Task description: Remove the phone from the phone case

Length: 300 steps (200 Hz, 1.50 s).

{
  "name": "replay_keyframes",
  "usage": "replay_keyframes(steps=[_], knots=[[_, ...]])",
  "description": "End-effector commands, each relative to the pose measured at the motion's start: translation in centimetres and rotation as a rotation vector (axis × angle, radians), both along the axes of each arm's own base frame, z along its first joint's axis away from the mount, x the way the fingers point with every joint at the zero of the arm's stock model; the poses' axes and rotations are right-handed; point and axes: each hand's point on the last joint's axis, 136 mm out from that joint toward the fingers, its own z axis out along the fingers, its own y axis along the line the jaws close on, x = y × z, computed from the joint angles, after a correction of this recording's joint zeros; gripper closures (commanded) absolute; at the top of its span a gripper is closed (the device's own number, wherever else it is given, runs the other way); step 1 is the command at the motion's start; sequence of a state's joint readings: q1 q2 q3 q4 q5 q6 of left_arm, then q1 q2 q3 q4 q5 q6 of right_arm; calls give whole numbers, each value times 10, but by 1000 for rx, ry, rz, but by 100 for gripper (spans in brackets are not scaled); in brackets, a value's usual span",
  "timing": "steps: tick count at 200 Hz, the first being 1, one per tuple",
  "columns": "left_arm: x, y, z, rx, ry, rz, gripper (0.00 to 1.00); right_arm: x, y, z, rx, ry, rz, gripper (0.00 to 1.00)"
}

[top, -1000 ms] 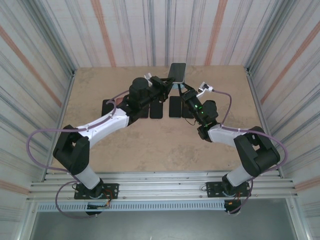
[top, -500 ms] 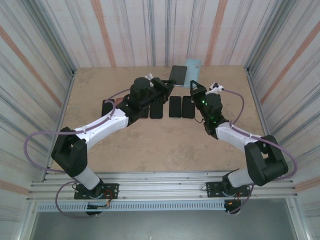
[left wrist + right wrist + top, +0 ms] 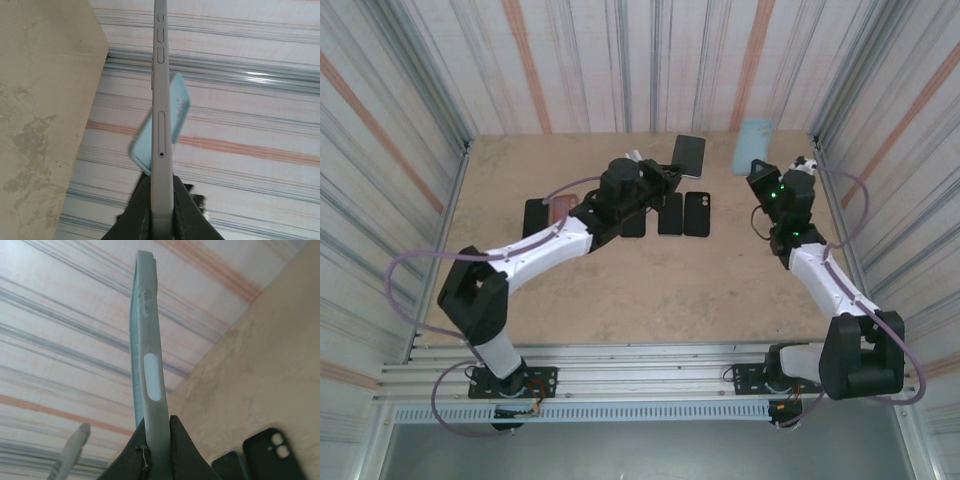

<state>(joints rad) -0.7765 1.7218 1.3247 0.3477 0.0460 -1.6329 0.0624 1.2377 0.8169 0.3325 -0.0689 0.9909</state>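
Separation looks done: left tool (image 3: 667,172) clamped on the phone (image 3: 688,155) far centre, right tool (image 3: 758,170) pinching the pale-blue case (image 3: 754,147) far right, well apart. Next call: lay both on the desk (image 3: 620,285).

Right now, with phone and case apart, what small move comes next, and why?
Probably lower the case to the table at right and release it: the right fingers grip it clear of the phone, which the left fingers hold, so the extraction looks done.
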Motion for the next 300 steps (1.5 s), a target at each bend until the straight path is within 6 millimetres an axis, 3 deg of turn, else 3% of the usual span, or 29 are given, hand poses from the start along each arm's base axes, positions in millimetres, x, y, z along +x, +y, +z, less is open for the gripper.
replay_keyframes(steps=[1,29,76,78,92,142,194,285,300], knots=[[14,-15,16,-15,-98,40,100,-11,-2,-6,-92,73,98,97],[25,-39,-13,11,-92,74,100,-15,-17,-12,-123,113,106,96],[31,-90,-41,10,-90,49,100,-24,-38,-36,-188,201,78,95],[34,-92,-54,26,-78,49,100,-25,-39,-37,-186,204,76,95],[37,-101,-74,37,-51,58,100,-28,-47,-46,-174,228,69,95],[39,-138,-112,45,-20,30,100,-37,-69,-69,-241,323,40,95],[44,-153,-151,48,32,70,100,-40,-75,-87,-251,375,43,95],[39,-168,-196,53,131,66,100,-51,-73,-117,-235,454,59,95],[37,-169,-203,58,152,60,93,-53,-73,-120,-231,459,61,95]])
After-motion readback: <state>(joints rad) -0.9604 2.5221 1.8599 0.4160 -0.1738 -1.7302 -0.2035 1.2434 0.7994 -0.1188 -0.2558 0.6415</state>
